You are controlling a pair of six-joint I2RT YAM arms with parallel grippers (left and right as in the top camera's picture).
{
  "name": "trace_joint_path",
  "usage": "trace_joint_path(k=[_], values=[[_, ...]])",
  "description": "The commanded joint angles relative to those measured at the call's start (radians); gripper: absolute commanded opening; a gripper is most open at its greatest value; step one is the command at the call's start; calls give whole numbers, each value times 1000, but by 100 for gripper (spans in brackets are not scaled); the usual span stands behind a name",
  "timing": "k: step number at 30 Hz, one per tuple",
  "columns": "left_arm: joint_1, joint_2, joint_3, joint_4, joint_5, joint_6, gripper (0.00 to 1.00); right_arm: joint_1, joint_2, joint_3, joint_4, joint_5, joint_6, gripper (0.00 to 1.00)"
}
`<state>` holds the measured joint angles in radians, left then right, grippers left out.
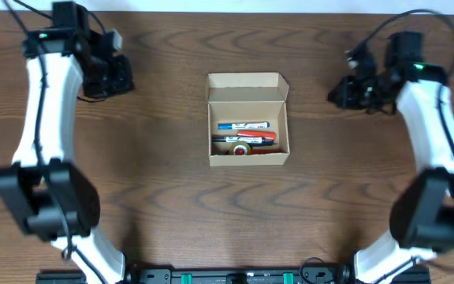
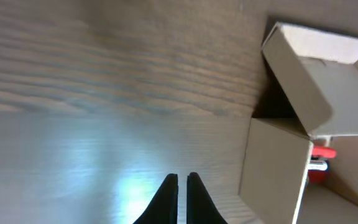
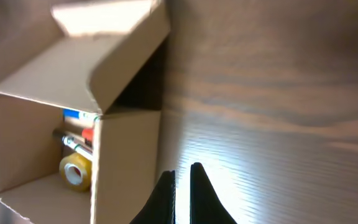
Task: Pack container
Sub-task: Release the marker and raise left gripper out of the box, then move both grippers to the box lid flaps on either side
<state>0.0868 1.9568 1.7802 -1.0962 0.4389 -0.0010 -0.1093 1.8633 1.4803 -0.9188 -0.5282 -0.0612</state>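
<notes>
Dark wood-grain surface [image 1: 156, 197], nothing fancy. Over by the far left corner the left jaws are pinched nearly together, holding nothing. Dead center sits the container [image 1: 247, 160], flap lid up, with a blue marker [image 1: 243, 125], a red marker [image 1: 257, 136] and a tape roll [image 1: 241, 149] inside. Toward the far right corner, the right jaws are the same deal: almost closed, empty.

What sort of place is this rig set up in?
Probably a lab bench for robot manipulation tests: a wood-grain table, a left arm and right arm based at its near edge, and one cardboard box holding markers and a tape roll.
</notes>
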Motion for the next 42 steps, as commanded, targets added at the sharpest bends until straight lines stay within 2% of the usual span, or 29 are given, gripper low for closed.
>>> trace_joint_path(k=[1, 7, 19, 23, 28, 32, 42], values=[[-2, 85, -11, 11, 171, 23, 6, 40, 93, 9, 5, -98, 21, 1], [-4, 215, -11, 81, 342, 31, 6, 88, 205, 9, 35, -127, 24, 1], [-28, 367, -11, 162, 478, 4, 6, 116, 288, 9, 150, -134, 94, 1], [-50, 377, -11, 180, 498, 5, 6, 112, 292, 9, 179, -119, 121, 1], [-82, 377, -11, 226, 524, 3, 6, 105, 308, 9, 253, -89, 225, 1], [-97, 377, -11, 261, 524, -25, 6, 104, 323, 9, 319, -90, 304, 1], [-108, 377, -11, 373, 521, -116, 6, 104, 367, 9, 413, -129, 391, 1]])
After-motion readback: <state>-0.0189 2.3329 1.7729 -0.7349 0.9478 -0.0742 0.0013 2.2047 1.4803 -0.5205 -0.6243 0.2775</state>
